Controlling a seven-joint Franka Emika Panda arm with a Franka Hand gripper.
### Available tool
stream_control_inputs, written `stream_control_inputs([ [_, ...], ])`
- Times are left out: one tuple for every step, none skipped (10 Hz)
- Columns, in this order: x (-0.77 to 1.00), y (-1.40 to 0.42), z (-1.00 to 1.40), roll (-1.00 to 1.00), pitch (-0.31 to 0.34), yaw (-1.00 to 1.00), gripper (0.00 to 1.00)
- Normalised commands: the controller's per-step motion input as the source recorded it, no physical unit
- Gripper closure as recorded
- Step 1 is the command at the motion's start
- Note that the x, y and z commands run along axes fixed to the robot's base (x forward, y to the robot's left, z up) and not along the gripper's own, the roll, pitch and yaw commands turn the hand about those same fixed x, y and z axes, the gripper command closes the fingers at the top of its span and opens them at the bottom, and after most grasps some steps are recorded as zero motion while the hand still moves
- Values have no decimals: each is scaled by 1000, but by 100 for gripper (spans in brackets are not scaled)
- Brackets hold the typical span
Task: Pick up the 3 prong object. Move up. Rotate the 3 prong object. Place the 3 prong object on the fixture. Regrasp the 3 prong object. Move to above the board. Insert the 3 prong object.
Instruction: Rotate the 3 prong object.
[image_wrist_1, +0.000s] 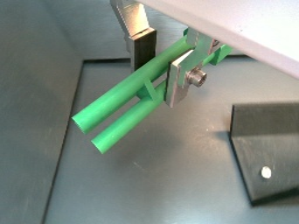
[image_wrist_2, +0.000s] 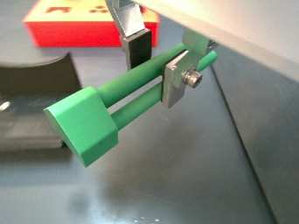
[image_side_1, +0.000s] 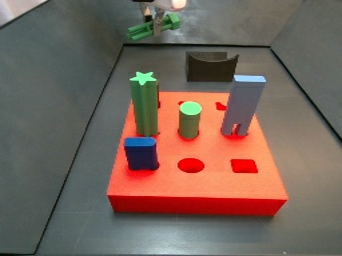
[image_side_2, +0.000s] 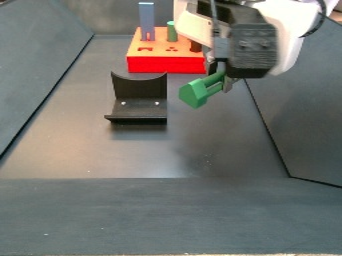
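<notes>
My gripper is shut on the 3 prong object, a long green bar that sticks out sideways from between the silver fingers. In a side view the gripper hangs in the air with the bar's end pointing down and outward, just beside and above the dark fixture. In a side view the gripper and the bar sit beyond the fixture, far from the red board. The fixture shows in both wrist views.
On the board stand a green star-topped post, a short green cylinder, a grey-blue arch block and a blue cube. A round hole and a square hole are open. Sloped grey walls enclose the floor.
</notes>
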Motion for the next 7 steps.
stream_control_inputs([
  [14,12,-22,-6,-4,-1000,100],
  [15,17,-16,-7,-4,-1000,100],
  [17,17,-11,-7,-5,-1000,100],
  [18,17,-10,-7,-5,-1000,100],
  [18,17,-9,-8,-5,-1000,100],
  [18,17,-8,-8,-6,-1000,100],
  [18,18,-8,-9,-6,-1000,100],
])
